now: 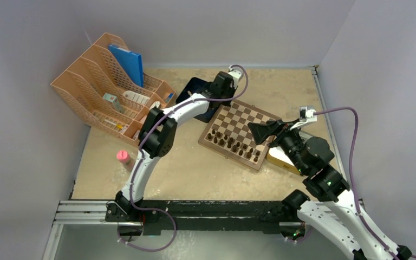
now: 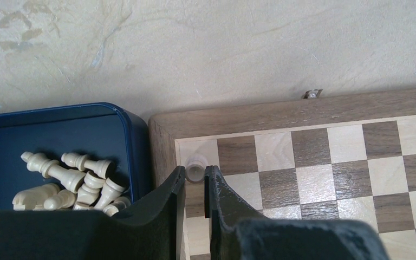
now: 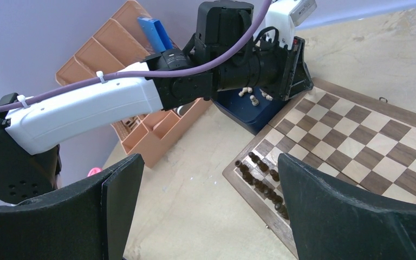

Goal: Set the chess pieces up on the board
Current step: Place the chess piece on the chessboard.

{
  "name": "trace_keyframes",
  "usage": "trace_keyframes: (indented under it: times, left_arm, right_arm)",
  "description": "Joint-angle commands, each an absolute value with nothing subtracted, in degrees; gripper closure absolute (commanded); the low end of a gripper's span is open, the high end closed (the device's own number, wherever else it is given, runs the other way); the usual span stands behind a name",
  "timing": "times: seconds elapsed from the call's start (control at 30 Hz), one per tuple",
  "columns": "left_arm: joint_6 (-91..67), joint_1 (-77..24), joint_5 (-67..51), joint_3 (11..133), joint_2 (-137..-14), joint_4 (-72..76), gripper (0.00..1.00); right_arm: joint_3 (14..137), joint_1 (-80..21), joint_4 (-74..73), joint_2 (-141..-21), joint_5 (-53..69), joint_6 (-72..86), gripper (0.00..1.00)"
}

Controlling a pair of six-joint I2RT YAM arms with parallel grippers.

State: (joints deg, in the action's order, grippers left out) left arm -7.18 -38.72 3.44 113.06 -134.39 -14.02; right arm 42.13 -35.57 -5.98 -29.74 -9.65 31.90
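Here:
- The left hand is reached out to the far left corner of the board, and its two black fingers are narrowed to a slim gap.
- Those fingers pinch one pale piece, which stands upright over the cream corner square, just inside the brown rim.
- In the left wrist view the piece's base seems to meet the square, but I cannot tell whether it truly rests there or hangs just above.
- The other pale pieces lie tumbled on their sides in a heap in the dark blue tray, which sits just beside that same corner of the board, its rounded edge close to the wooden rim.
- The right hand is spread wide and grips nothing; it hovers above the near right part of the board, pointing across it toward the left arm.
- Dark brown pieces stand in two crowded rows along the near edge of the board; the remaining squares in view are bare apart from the one pale piece at the far corner.
- The board lies turned at an angle on the mottled beige table.
- To the left, at the back of the table, stands an orange file rack with a blue folder upright in a rear slot.
- A small pink thing sits on the table near the left arm's elbow, well apart from the board.
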Motion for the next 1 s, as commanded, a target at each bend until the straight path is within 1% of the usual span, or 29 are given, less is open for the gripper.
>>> trace_keyframes:
  times: [0.0,0.4,0.63,0.97]
  left_arm:
    - [-5.5,-38.9,4.0,116.1,-135.4,-10.6,0.9]
    - [-5.2,-39.0,4.7,116.0,-136.0,-10.9,0.87]
    - [-5.1,-39.0,4.1,116.2,-135.8,-11.3,0.82]
    - [-4.9,-39.0,3.0,116.0,-134.5,-12.2,0.66]
  right_arm:
    - [43.4,-35.4,-4.0,-29.8,-10.7,32.2,0.05]
    - [42.8,-35.3,-3.8,-29.9,-10.6,32.2,0.05]
    - [42.5,-35.3,-3.9,-29.7,-10.9,32.5,0.05]
    - [42.0,-35.4,-3.3,-30.0,-11.0,33.0,0.05]
